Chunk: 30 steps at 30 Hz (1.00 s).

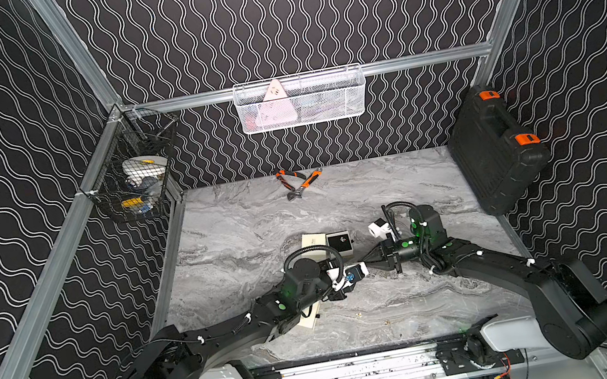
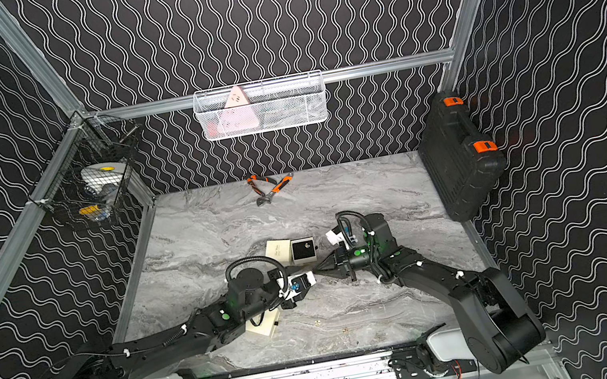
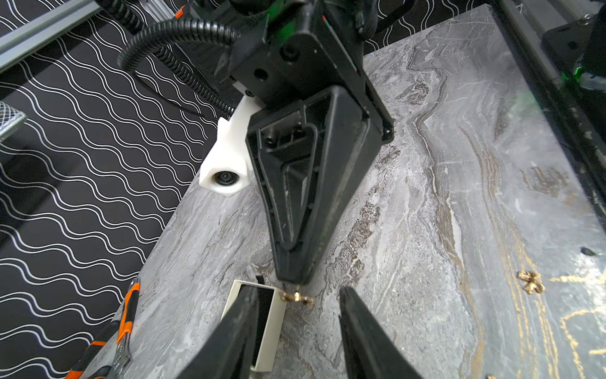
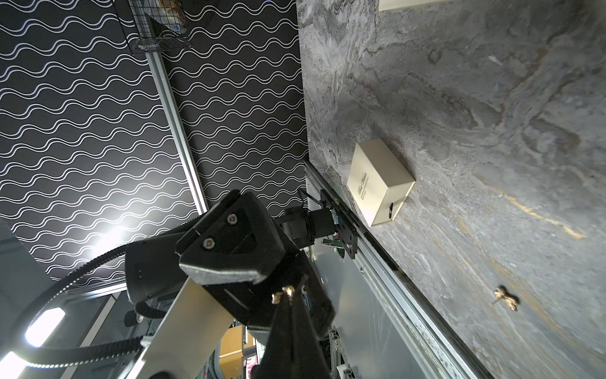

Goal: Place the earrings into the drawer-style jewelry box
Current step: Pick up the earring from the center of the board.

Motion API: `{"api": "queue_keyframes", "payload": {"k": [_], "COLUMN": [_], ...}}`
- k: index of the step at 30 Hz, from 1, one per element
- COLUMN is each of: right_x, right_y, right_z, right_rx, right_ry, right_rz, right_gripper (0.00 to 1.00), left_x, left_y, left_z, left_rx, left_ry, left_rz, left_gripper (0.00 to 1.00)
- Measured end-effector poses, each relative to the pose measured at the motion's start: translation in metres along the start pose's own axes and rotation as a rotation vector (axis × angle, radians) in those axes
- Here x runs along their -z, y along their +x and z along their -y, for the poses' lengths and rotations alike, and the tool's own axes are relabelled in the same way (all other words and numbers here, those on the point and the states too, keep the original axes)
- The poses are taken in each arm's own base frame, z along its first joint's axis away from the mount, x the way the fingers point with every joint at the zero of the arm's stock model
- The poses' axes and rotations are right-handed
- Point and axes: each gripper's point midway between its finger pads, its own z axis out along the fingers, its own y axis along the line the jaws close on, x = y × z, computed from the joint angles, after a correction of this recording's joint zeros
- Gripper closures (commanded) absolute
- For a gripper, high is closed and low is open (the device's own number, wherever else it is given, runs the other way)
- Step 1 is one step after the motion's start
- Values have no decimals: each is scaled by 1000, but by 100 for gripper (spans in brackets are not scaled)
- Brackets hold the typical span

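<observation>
Fingertips pressed together on one gold earring (image 3: pixel 296 297), the right gripper (image 3: pixel 291 279) presents it between the spread fingers (image 3: pixel 364 328) of the left gripper (image 3: pixel 297 291), apparently a handover. Next: a square pinch before release. Beyond one finger waits the open drawer (image 3: pixel 276 334), its low rim to clear; another earring (image 3: pixel 530 282) lies well aside on bare table (image 3: pixel 426 197).

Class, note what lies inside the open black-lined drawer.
In both top views a tiny pale glinting piece lies on the drawer's black lining, too small to identify. In the left wrist view a left finger hides part.
</observation>
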Motion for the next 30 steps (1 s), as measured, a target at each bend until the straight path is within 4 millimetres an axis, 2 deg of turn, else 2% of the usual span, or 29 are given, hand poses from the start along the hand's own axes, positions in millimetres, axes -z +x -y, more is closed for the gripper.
{"api": "queue_keyframes", "payload": {"k": [10,17,24,30], "right_x": [-2,-2,-2,-2], "right_y": [1,1,1,2], "right_z": [2,2,2,4], "right_rx": [-2,-1,-2,-2], "right_ry": [3,4,4,6], "right_rz": [-6,-9,-8,-10], "right_gripper": [100,100,100,100], "left_x": [0,0,-1,-2], "left_y": [0,5,8,8], "left_z": [0,3,5,5], "left_rx": [1,4,6,7], "left_ry": [5,17,25,25], "left_rz": [-7,-24,-37,-39], "left_gripper": [67,66,69,67]}}
